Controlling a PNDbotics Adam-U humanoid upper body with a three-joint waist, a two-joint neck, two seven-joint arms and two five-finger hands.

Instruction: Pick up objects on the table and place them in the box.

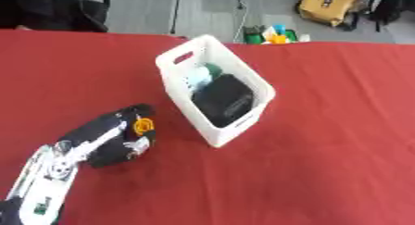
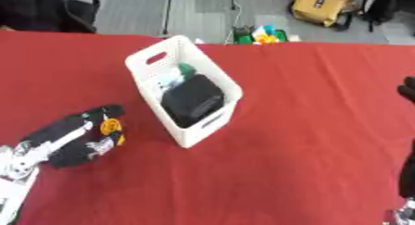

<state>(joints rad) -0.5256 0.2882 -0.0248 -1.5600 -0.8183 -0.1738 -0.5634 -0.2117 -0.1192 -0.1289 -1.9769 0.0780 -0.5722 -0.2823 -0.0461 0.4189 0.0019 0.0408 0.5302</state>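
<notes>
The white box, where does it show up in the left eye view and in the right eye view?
Left eye view: white box sits just above centre, tilted.
Right eye view: it sits left of centre, at about the same height.
Shared landmark: the black item inside it; the left hand lies to its lower left in both.

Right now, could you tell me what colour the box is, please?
White; the box shows best in the left eye view.
</notes>
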